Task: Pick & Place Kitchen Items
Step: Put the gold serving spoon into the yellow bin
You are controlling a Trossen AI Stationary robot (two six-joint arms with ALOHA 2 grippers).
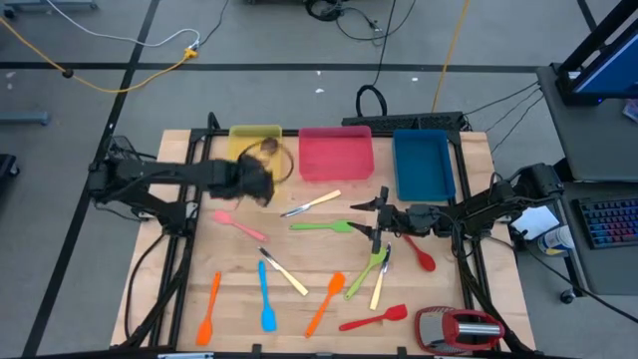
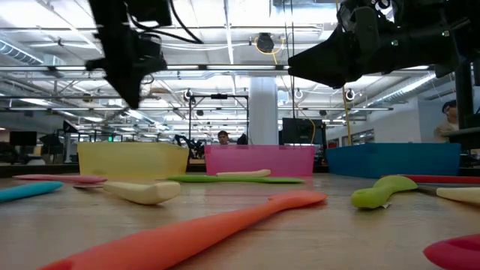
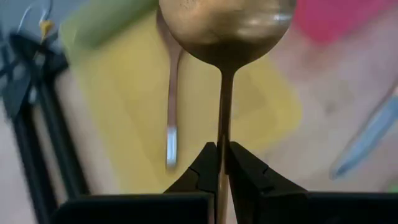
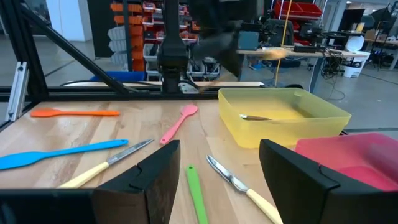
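I have the left gripper (image 3: 221,163) over the yellow tray (image 1: 244,135) at the far left of the tray row, its fingers pinched on the thin handle of a gold-coloured spoon (image 3: 225,25). In the left wrist view the bowl of the spoon hangs above the tray floor, where a second spoon (image 3: 171,106) already lies. I judge the step in hand to be the placing of this spoon: carry is done, release is not.

Next move, as I read it: lower the spoon until it is clear of the tray wall, then part the fingers. The handle is slim and smooth, so it should drop freely once the pinch is off. The spoon should land beside the one already in the tray rather than across it.

The right gripper (image 4: 214,168) waits near the middle of the table, fingers spread wide with nothing between them. It sits just beside a green spatula (image 1: 321,225) and a cream-handled knife (image 1: 311,204).

Items yet to be sorted lie on the wooden table (image 1: 239,299): a pink spatula (image 1: 237,224), a blue spatula (image 1: 266,296), two orange spatulas (image 1: 209,308), a red spatula (image 1: 375,318), a red spoon (image 1: 420,254) and further cream-handled knives (image 1: 284,272). The pink tray (image 1: 336,153) and blue tray (image 1: 423,165) stand in the same row. A bulky red-and-silver gadget (image 1: 459,327) sits at the near right corner.

Nothing stands between the left gripper and the tray floor. The pink tray wall is close on one side, so I would keep the descent straight.
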